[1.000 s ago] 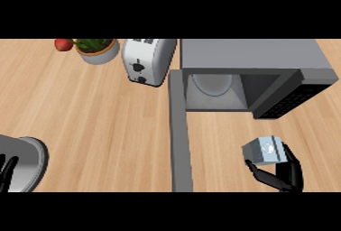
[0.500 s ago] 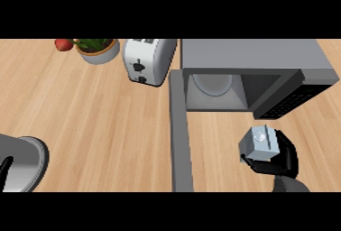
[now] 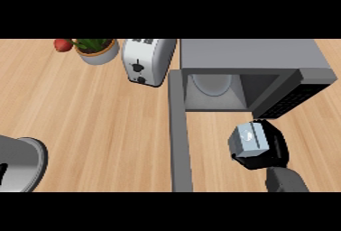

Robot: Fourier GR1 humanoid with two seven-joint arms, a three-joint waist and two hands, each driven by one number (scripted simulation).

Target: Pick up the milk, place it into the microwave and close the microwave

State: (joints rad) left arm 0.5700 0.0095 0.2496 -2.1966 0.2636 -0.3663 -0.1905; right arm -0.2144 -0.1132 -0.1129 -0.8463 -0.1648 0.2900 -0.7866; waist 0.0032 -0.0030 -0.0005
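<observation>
Right hand (image 3: 266,151) has its fingers curled round the milk (image 3: 248,140); carton is held up off the counter (image 3: 86,117), just outside the microwave (image 3: 250,67) mouth, at about 5 o'clock from the cavity. Left hand: only a dark sliver shows at the view's left edge by a rounded grey object, so I can't tell its fingers. Risks as I read them: the carton sits toward the right side of the opening, close below the dark control panel (image 3: 293,97), so a straight push toward 12 could clip that panel edge or the right cavity wall instead of clearing it; needs a shift toward 10–11 o'clock first. The hand wraps most of the carton, so the hand itself could foul the cavity roof or floor on entry, and the carton could tip when it's let go if it isn't set flat on the turntable (image 3: 213,83). The door (image 3: 178,135) is swung fully open, running down toward 6 o'clock at the carton's 9 o'clock side; the forearm must be fully out before closing, or the door swings into it. Count: one milk carton, one rounded grey object, one microwave with one door, one toaster (image 3: 148,61) at 11 o'clock from the cavity, one potted plant (image 3: 96,48) further out at 10, one red item (image 3: 63,44) beside the pot, too small to identify.
</observation>
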